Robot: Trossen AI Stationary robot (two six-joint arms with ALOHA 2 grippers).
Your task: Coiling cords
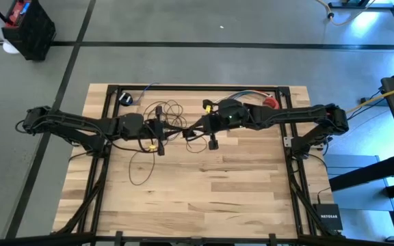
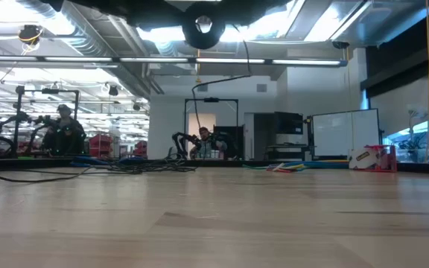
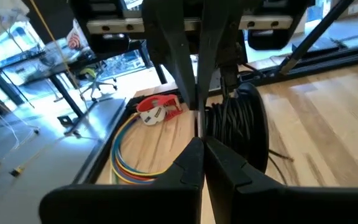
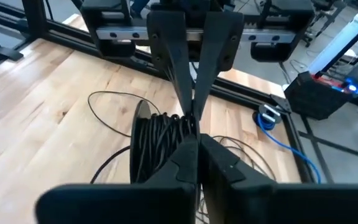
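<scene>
In the high view the two grippers meet near the middle of the frame, and their dark bodies cover much of the coil, so the exact point of grip is hard to make out there. In the low view both arms are cut off at the top edge, and the cords [image 2: 136, 165] are only a thin dark tangle lying far back on the surface [image 2: 214, 223].

The cords are a thin dark wire: a tight bundle of many loops [image 4: 160, 140] hangs between the grippers, while loose strands [image 1: 142, 160] trail over the surface [image 1: 238, 184] at centre left. A small black puck [image 1: 125, 98] lies at upper left, near the frame rail.

The left gripper [image 3: 202, 146] has its fingers shut beside the bundle [image 3: 238, 127]. The right gripper [image 4: 197, 142] has its fingers clamped on the coiled wire, facing the other gripper.
</scene>
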